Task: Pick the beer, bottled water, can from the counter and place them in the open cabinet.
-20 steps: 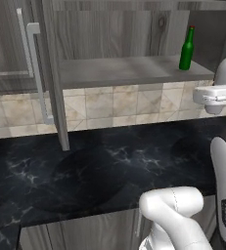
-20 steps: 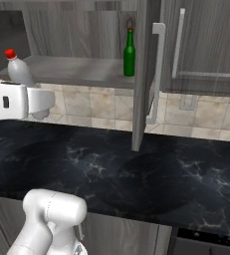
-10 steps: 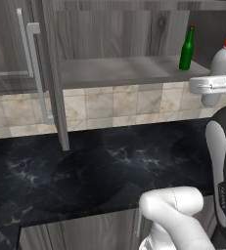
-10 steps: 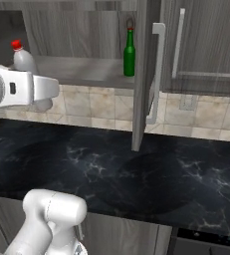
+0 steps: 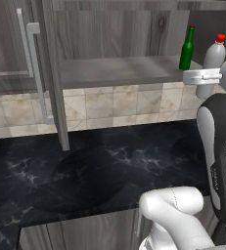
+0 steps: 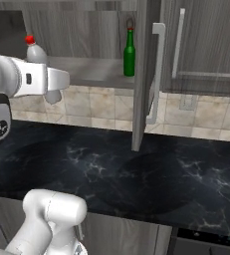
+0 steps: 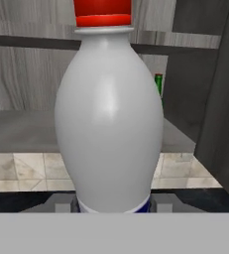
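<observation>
My gripper (image 5: 205, 76) is shut on the lower body of the bottled water (image 5: 214, 52), a white bottle with a red cap, held upright in the air. It hangs in front of the open cabinet's shelf (image 5: 114, 71), near the end where the beer (image 5: 186, 48) stands. The right base view shows the bottled water (image 6: 36, 51) left of the green beer (image 6: 130, 54) and my gripper (image 6: 53, 83) level with the shelf edge. In the hand view the bottled water (image 7: 108, 119) stands between my fingertips (image 7: 161, 203), with a sliver of beer (image 7: 158, 83) behind it. The can is out of view.
The cabinet door (image 5: 50, 73) stands open edge-on over the black marble counter (image 5: 85, 171), its silver bar handle (image 5: 34, 73) facing left. From the right side the door (image 6: 141, 74) and handle (image 6: 157, 74) sit right of the beer. A tiled backsplash (image 5: 114, 105) runs under the shelf.
The gripper has carried the bottled water upward and closer to the shelf and the beer. The beer and the cabinet door have not moved.
</observation>
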### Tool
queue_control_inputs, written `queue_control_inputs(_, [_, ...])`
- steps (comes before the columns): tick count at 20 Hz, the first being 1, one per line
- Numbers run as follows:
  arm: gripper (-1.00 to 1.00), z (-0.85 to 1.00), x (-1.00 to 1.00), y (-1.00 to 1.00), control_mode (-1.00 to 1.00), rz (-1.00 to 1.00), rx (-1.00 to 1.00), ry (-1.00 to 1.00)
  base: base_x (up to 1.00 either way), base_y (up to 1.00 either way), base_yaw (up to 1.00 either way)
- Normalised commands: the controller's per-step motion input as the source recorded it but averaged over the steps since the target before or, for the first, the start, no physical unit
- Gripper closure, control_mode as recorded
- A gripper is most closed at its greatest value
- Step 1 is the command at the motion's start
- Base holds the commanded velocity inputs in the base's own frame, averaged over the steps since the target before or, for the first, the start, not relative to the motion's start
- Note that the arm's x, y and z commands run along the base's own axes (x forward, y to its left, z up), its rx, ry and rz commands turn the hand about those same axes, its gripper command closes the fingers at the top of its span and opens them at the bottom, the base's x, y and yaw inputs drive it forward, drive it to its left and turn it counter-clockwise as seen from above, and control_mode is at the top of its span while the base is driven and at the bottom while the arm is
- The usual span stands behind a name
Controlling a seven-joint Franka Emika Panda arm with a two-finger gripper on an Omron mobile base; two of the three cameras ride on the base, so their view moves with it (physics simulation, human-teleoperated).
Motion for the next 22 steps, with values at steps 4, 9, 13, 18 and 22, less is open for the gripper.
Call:
queue_control_inputs(4, [1.0, 0.0, 0.37, -0.16, -1.0, 0.0, 0.0, -0.01, 0.0, 0.0, 0.0])
queue_control_inputs(9, [1.0, 0.0, 0.4, -0.15, -1.0, 0.0, 0.0, 0.0, 0.0, 0.0, 0.0])
queue_control_inputs(13, [1.0, -0.01, 0.42, -0.08, -1.0, 0.0, 0.0, -0.01, 0.0, 0.0, 0.0])
queue_control_inputs(18, [1.0, -0.05, 0.42, -0.02, -1.0, 0.0, 0.0, 0.0, 0.0, 0.0, 0.0])
queue_control_inputs(22, [1.0, -0.04, 0.45, 0.0, -1.0, 0.0, 0.0, 0.0, 0.0, 0.0, 0.0])
